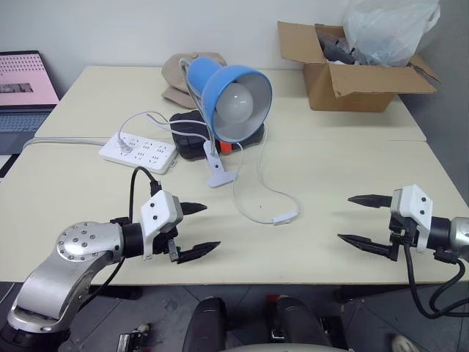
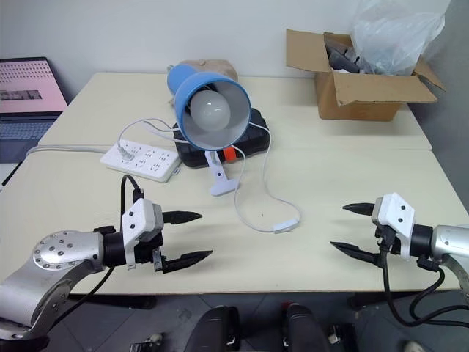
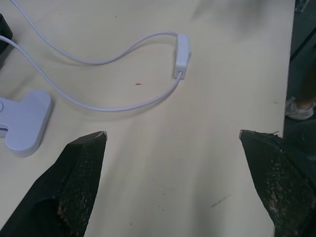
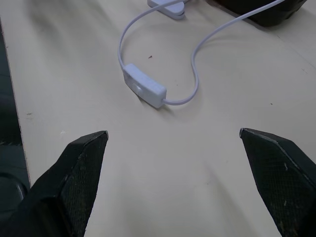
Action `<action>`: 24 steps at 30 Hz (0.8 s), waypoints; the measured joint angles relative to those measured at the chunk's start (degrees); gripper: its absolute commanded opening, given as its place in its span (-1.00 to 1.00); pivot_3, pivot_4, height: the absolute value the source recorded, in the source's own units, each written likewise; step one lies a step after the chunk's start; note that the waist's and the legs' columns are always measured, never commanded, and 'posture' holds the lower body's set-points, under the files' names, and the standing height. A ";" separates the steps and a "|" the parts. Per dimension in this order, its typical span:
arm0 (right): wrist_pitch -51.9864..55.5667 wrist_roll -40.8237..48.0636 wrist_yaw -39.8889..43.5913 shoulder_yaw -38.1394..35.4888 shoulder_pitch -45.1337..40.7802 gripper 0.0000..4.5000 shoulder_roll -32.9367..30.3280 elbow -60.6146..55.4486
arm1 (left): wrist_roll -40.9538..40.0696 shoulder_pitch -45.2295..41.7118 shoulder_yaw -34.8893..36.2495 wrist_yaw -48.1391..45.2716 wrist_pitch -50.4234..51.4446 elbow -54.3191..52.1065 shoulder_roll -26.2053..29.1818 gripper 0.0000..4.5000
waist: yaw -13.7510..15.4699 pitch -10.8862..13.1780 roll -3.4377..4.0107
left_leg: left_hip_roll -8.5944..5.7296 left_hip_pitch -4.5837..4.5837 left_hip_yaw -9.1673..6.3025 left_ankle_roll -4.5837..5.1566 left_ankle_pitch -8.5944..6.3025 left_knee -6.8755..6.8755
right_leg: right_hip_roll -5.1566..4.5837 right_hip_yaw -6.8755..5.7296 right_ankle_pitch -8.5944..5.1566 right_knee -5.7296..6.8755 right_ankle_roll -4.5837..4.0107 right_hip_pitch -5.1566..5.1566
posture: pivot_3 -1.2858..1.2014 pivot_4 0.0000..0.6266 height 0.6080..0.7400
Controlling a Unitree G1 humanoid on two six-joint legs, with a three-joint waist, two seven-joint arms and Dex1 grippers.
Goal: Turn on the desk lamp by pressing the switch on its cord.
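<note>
One small flat white oblong inline switch [image 1: 285, 218] lies flat on the cream tabletop [image 1: 344, 169], near its front edge and roughly midway between the two grippers, touched by neither. The thin white cord [image 1: 249, 192] runs from it in a loop back toward the blue dome-shaded desk lamp [image 1: 231, 100], whose round white bulb faces forward and shows no glow; the lamp's white clip base [image 1: 218, 173] rests on the table just left of the loop. Behind the lamp sits a black case [image 1: 185, 139], and to its left a white multi-socket power strip [image 1: 138, 150]. The left gripper [image 1: 196, 231] hovers left of the switch, black fingers spread wide, holding nothing. The right gripper [image 1: 359, 218] hovers well to the right, likewise spread and empty. A brown cardboard box [image 1: 352, 70] stands at the far right.
</note>
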 measured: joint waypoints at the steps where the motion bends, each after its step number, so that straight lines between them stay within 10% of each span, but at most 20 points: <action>1: -0.09 -0.02 0.02 0.00 0.00 1.00 0.00 0.13 | 0.00 -0.09 -0.09 -0.06 -0.05 0.00 0.00 0.98 | 0.00 0.00 0.00 | 0.00 0.00 0.00 0.00 0.00 0.00 | 0.00 0.00 0.00 0.00 0.00 0.00 | 0.03 -0.52 1.00; 24: 2.80 -0.19 -0.04 -0.67 1.88 1.00 -0.34 -4.53 | 12.10 -8.64 -13.01 4.90 -9.41 9.36 -11.33 0.98 | 0.34 0.00 -0.02 | -0.02 -0.02 -0.01 0.01 0.01 0.07 | 0.00 0.00 0.05 0.04 0.08 0.04 | 0.03 -0.52 1.00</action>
